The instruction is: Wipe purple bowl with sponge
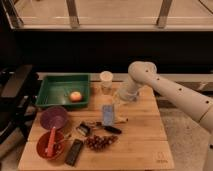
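**Right of the round, shallow, dull purple bowl: sponge in grip**

Right of that bowl and well apart from it, my tool hangs over the wooden desk, closed on the small flat light blue-grey sponge, long axis upright. I judge a leftward carry comes next.

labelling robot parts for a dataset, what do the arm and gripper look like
The arm is smooth off-white: thick rounded tubular segments with a bulbous joint. No cables or markings show. The gripper, over the wooden board near the cup, looks greyer than the arm.
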Action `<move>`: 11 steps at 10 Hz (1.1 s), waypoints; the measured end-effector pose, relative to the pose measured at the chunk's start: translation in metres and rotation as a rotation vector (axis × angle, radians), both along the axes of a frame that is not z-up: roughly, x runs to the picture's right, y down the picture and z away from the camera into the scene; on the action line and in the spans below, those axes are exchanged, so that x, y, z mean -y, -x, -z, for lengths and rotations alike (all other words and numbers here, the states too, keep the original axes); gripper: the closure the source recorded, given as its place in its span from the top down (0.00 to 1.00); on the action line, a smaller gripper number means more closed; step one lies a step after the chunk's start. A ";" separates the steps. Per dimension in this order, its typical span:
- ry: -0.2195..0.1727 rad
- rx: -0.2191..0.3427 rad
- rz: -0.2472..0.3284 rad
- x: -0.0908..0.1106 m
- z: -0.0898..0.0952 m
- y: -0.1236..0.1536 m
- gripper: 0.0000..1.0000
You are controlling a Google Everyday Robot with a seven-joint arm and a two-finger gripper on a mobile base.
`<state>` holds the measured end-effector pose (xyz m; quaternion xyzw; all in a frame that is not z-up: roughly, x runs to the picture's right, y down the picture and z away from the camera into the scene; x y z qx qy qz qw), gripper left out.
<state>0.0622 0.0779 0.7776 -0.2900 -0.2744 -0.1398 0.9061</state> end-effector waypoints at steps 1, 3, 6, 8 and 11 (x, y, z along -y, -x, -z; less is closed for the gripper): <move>-0.023 0.013 0.021 0.008 0.002 0.014 0.00; -0.073 0.046 0.071 0.026 0.008 0.058 0.00; -0.134 0.121 0.143 0.052 0.014 0.135 0.00; -0.166 0.192 0.184 0.069 0.019 0.185 0.00; -0.177 0.223 0.199 0.074 0.023 0.204 0.00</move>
